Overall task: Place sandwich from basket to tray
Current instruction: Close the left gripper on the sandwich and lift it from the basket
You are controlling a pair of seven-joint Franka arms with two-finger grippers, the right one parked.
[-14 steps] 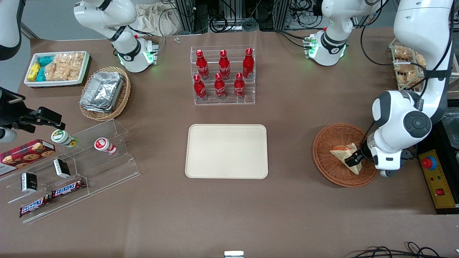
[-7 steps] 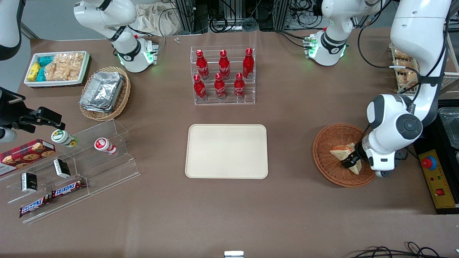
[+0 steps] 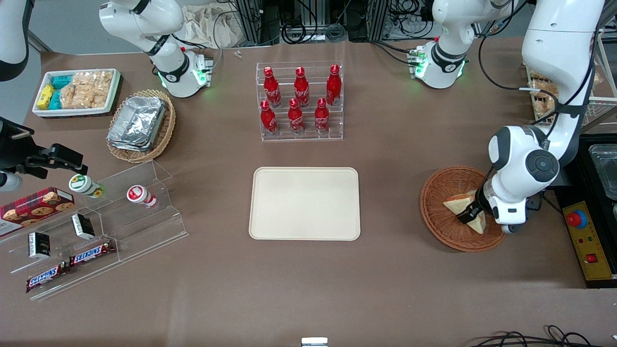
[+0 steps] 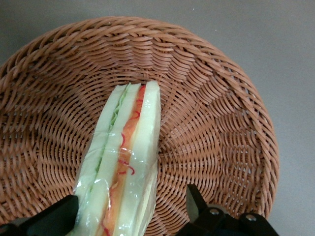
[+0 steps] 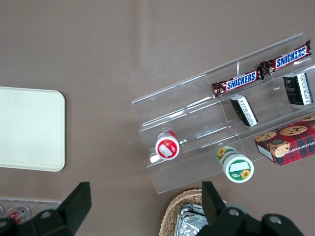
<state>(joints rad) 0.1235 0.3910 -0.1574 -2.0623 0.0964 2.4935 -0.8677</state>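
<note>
The sandwich [image 3: 458, 205] is a wrapped triangular wedge lying in the round reddish-brown wicker basket [image 3: 441, 193], toward the working arm's end of the table. In the left wrist view the sandwich [image 4: 125, 162] shows its red, orange and green layers on the basket's weave [image 4: 211, 108]. My left gripper [image 3: 470, 215] is low in the basket, open, with its fingers straddling the sandwich's wide end [image 4: 130, 216]. One finger [image 4: 59, 219] is at the wrap; the other finger [image 4: 197, 206] stands apart from it. The cream tray [image 3: 304, 203] lies bare at the table's middle.
A clear rack of red bottles [image 3: 300, 101] stands farther from the camera than the tray. A tan basket of foil containers [image 3: 140, 124], a white snack bin [image 3: 77, 91] and a clear stepped stand with snacks [image 3: 96, 226] lie toward the parked arm's end. A control box [image 3: 585, 241] sits beside the basket.
My left wrist has moved down, bringing the open fingers closer to the sandwich. The sandwich has stayed in the basket.
</note>
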